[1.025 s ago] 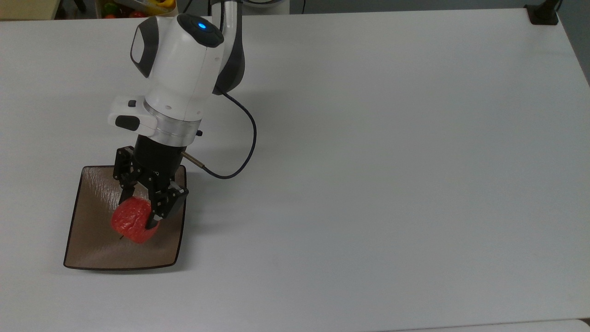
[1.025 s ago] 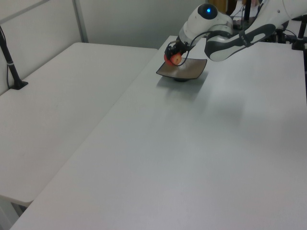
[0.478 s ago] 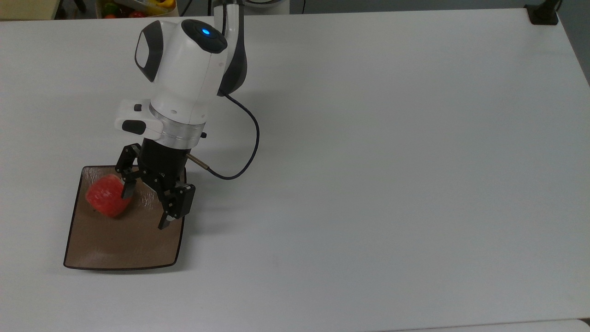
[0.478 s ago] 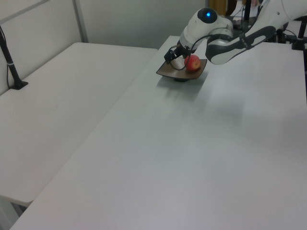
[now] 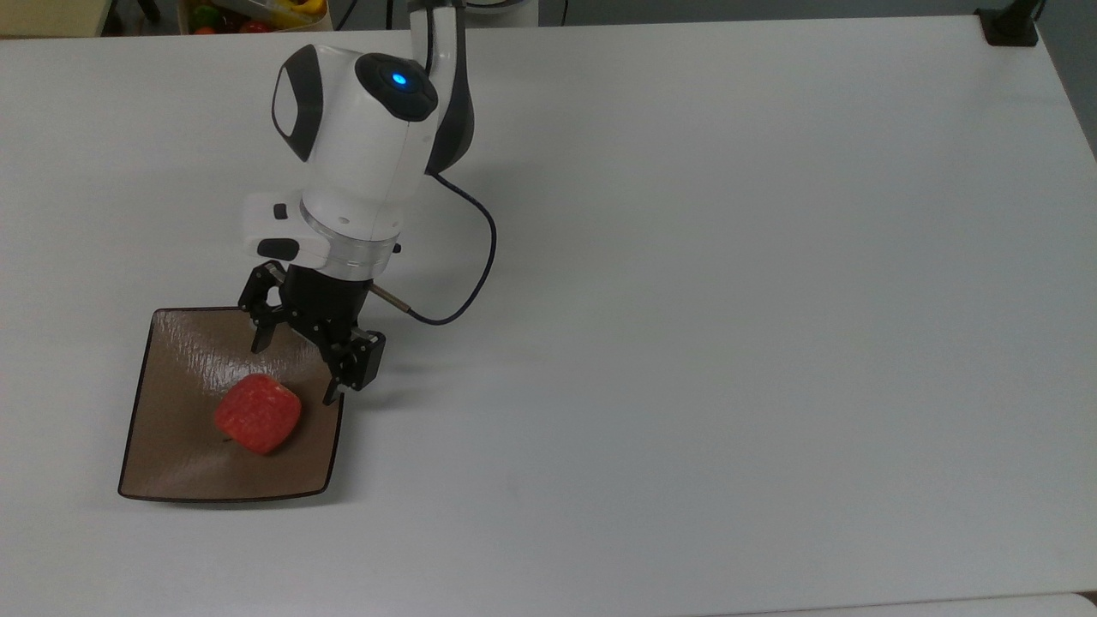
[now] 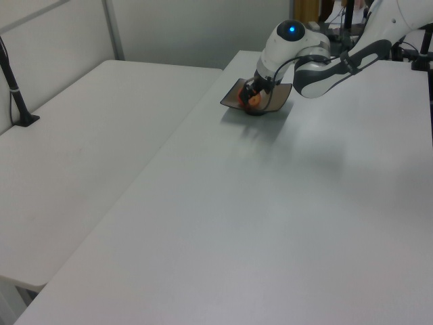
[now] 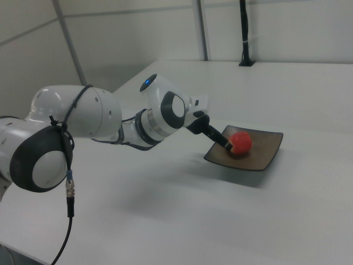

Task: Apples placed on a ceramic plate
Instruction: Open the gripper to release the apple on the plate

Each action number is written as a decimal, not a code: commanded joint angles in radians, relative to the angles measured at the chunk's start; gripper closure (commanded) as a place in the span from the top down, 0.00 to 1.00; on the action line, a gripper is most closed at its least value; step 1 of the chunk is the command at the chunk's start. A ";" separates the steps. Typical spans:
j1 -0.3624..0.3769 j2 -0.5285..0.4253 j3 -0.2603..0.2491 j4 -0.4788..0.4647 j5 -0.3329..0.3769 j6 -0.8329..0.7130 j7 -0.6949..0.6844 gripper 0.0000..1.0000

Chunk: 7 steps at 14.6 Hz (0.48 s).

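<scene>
The arm has glossy white rounded shells with dark grey joint panels and a glowing blue light on its top. A silver ring sits above the black pincer, made of bolted black links. A thin dark cable loops from the wrist.

White tabletop carries a tan-brown square ceramic plate with a thin dark rim, sitting flat, just below the claw in the top view. Claw hangs over the plate's upper right edge. Second white tabletop adjoins, on the left view's left.
</scene>
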 commanded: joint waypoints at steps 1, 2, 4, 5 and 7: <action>-0.022 -0.123 0.032 -0.113 0.124 -0.083 -0.159 1.00; -0.021 -0.137 0.033 -0.113 0.159 -0.126 -0.213 1.00; -0.016 -0.172 0.041 -0.112 0.257 -0.198 -0.312 1.00; -0.013 -0.194 0.041 -0.110 0.308 -0.241 -0.364 1.00; -0.007 -0.240 0.044 -0.109 0.406 -0.344 -0.470 1.00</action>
